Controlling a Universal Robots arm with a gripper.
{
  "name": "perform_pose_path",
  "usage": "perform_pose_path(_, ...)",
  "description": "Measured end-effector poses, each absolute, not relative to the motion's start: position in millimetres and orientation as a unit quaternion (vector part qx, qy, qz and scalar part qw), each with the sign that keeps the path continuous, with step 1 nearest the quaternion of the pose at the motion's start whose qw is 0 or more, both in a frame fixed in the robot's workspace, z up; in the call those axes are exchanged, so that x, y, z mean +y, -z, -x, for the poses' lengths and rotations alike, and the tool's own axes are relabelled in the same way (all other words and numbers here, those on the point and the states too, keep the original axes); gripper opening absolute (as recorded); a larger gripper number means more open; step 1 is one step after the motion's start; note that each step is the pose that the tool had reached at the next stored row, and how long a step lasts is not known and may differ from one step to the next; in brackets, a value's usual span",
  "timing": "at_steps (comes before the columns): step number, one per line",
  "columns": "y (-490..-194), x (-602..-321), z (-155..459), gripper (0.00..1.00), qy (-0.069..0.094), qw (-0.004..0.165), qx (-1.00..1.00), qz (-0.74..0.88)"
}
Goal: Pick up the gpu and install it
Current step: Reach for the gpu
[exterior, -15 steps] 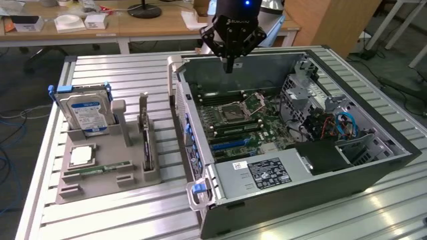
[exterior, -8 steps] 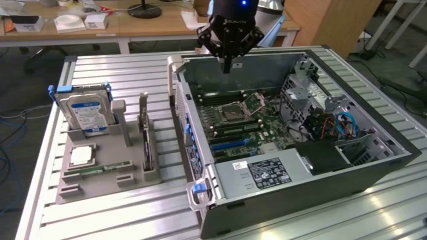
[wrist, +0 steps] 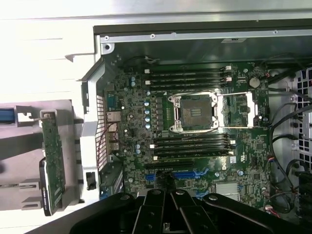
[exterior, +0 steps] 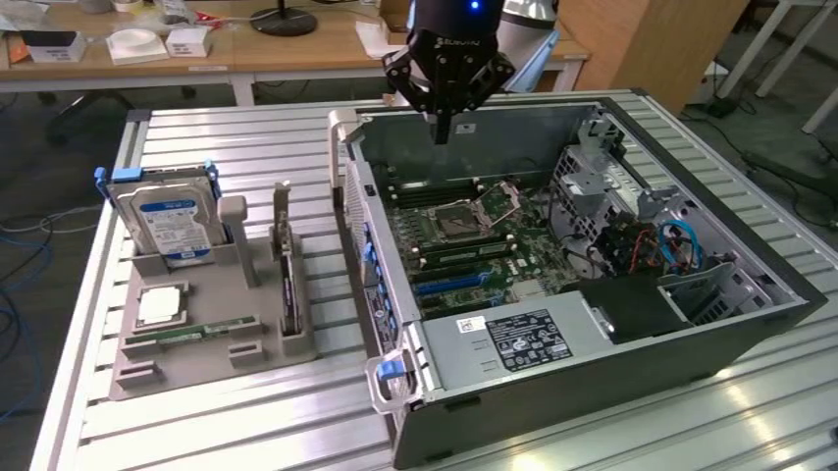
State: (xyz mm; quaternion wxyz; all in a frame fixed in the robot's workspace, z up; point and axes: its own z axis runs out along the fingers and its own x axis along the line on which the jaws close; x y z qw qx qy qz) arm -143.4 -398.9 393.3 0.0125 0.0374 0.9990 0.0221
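Gripper (exterior: pixel 443 132), fingers pinched together and empty, hangs over the motherboard (exterior: pixel 458 250) in the open PC case (exterior: pixel 733 324). GPU (exterior: pixel 286 280) stands on edge in the grey holder (exterior: pixel 196 363), well apart toward the exterior view's left. A good pick likely needs spread fingers squarely straddling its thin top edge.

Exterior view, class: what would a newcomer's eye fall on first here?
The open dark metal computer case, green motherboard exposed, fills the exterior view's right. The black robot gripper hangs over the motherboard, jaws together and empty. On the exterior view's left, a grey holder carries a blue-labelled silver hard drive and the thin dark gpu card on edge.
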Motion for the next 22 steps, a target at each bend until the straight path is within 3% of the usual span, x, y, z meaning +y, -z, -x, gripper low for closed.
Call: perform_pose_path(22, -393.2, -398.8, 157.0, 0.1, -0.022, 0.013, 0.999, -0.037)
